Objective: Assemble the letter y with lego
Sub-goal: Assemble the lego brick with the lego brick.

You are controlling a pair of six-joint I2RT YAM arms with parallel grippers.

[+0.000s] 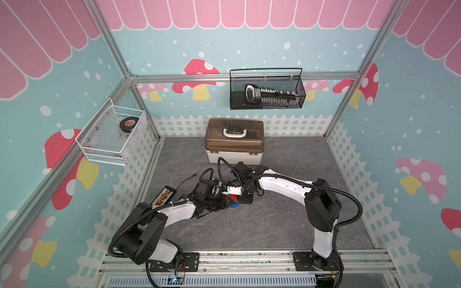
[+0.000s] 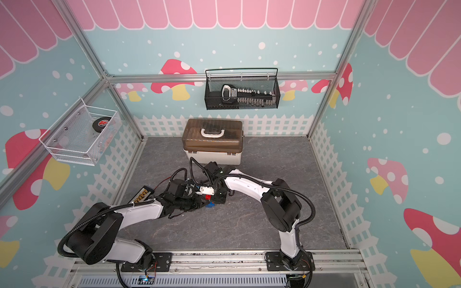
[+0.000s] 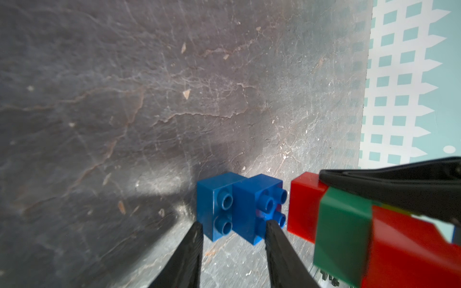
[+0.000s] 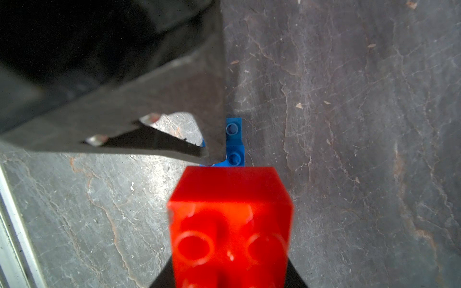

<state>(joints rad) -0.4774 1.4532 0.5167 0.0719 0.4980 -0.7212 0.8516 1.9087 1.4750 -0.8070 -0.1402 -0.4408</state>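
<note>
A lidded toolbox is set at the far edge of the tabletop. A flat black bit case is laid by the left edge, with a red wire beside it. A black mesh basket and a white mesh basket are hung on the walls. In both top views the lego is largely hidden by the two wrists (only slivers of red and blue are left showing) near the middle of the tabletop. The blue bricks, two joined with their studs facing up, are flanked by the fingers of the left pincer, which is held partly open; whether they are clamped cannot be told. The red-and-green assembly is gripped fast by the right pincer. Its red end is held just beside the blue studs, with a narrow gap seen between.
</note>
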